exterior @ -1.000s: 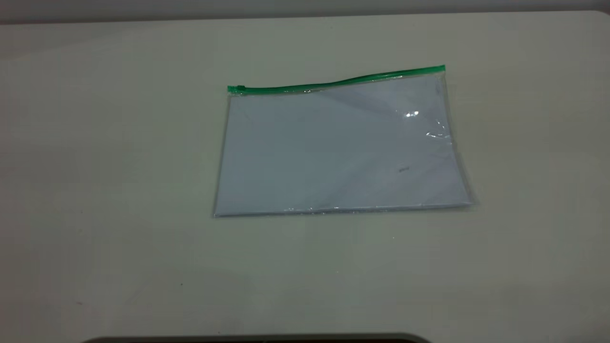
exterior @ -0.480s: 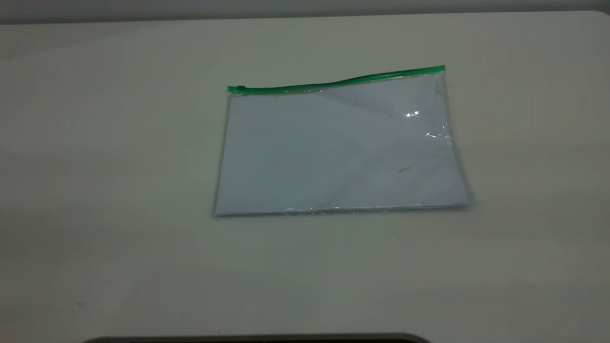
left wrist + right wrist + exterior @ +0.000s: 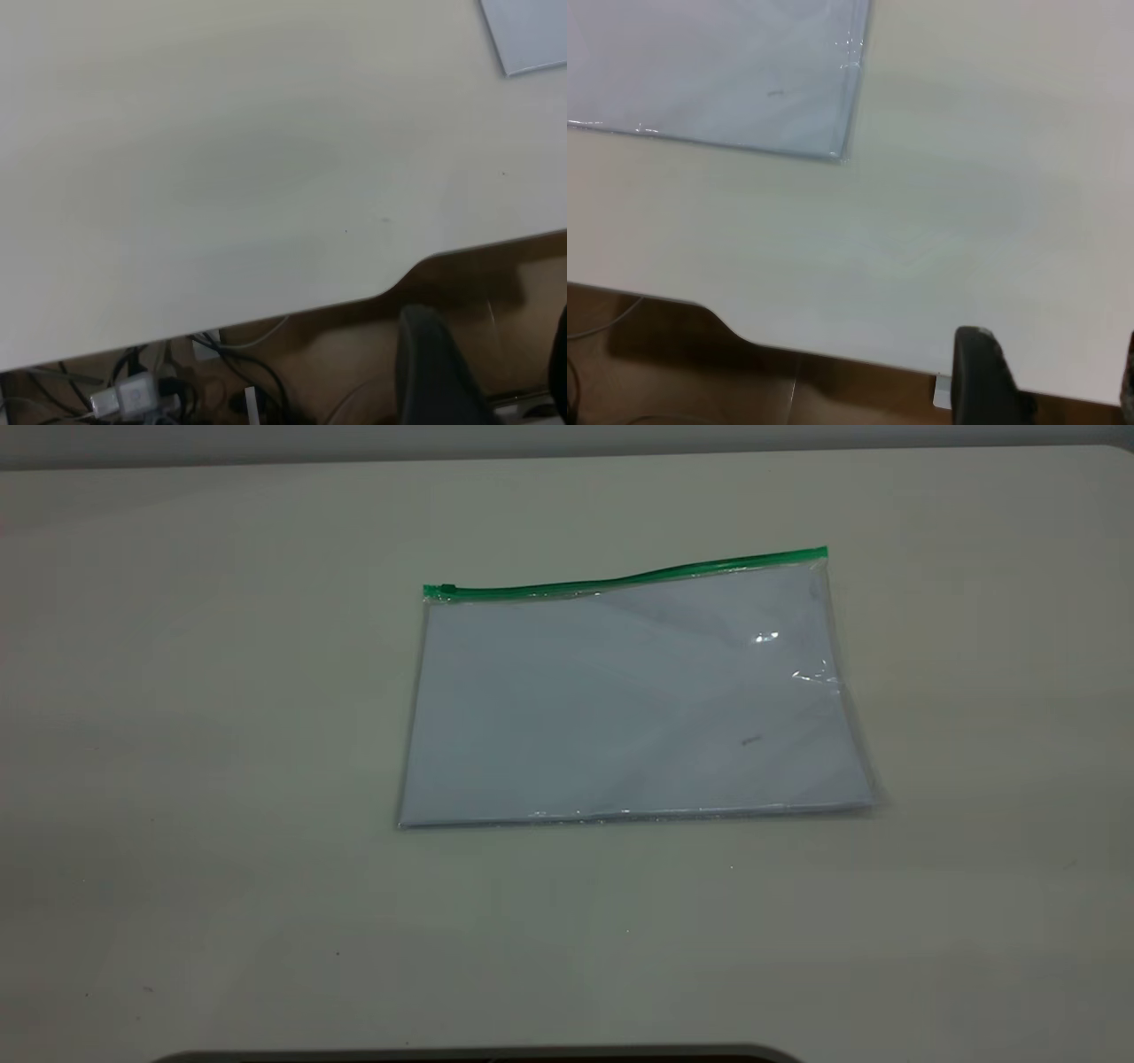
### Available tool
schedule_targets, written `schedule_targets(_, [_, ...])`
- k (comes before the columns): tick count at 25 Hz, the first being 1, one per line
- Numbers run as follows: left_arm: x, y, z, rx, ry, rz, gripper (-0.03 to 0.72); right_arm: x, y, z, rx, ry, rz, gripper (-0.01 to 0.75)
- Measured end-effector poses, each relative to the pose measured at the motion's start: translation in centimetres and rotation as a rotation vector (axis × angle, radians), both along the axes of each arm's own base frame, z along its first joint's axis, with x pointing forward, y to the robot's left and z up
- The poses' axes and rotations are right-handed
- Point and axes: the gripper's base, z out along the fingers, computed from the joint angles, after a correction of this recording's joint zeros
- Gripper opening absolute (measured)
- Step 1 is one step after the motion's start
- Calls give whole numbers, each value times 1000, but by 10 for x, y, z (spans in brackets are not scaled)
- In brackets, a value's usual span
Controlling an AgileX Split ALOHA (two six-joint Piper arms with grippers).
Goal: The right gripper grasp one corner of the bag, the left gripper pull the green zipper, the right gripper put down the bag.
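The bag [image 3: 633, 695] lies flat on the pale table [image 3: 221, 779], green zipper [image 3: 620, 580] along its far edge, slider at the left end. Left gripper [image 3: 483, 372] and right gripper [image 3: 1045, 376] hang off the near edge, both spread, holding nothing. Cables [image 3: 151, 390] sit on the brown floor below.

Both grippers are missing from the exterior view. The left wrist view shows only one corner of the bag [image 3: 530, 35]; the picture's edge cuts off the rest. The left gripper [image 3: 483, 367] is cut off too, so only the ends of two dark, blurry fingers [image 3: 430, 367] show. The right gripper [image 3: 1050, 381] is cut off the same way. The slider [image 3: 446, 590] on the zipper [image 3: 625, 577] is too small to see well.
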Motion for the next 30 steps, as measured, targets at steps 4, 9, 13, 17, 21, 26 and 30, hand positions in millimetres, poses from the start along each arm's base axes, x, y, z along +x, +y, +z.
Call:
schedule_targets(4, [0,0,0,-1,-1,1,386,0,0,0,0,1,0,413])
schedule_targets(9, [-4,1,0,-6,-34,14,386,-9,-1,0,4,-61,0,413])
schedule_targets(13, [-13,2,0,-11,-100,106,386,-26,-2,1,13,-181,0,413])
schedule_targets(17, [-25,1,0,-11,-186,191,386,-33,-2,0,16,-221,0,413])
schedule_targets(21, [-28,1,-1,-11,-208,207,386,-33,-2,0,16,-221,0,413])
schedule_targets(26, [-28,0,-1,-17,-208,204,386,-33,-2,0,16,-221,0,413])
schedule_targets(30, [-28,0,-1,-18,-208,203,386,-33,-2,0,15,-220,0,413])
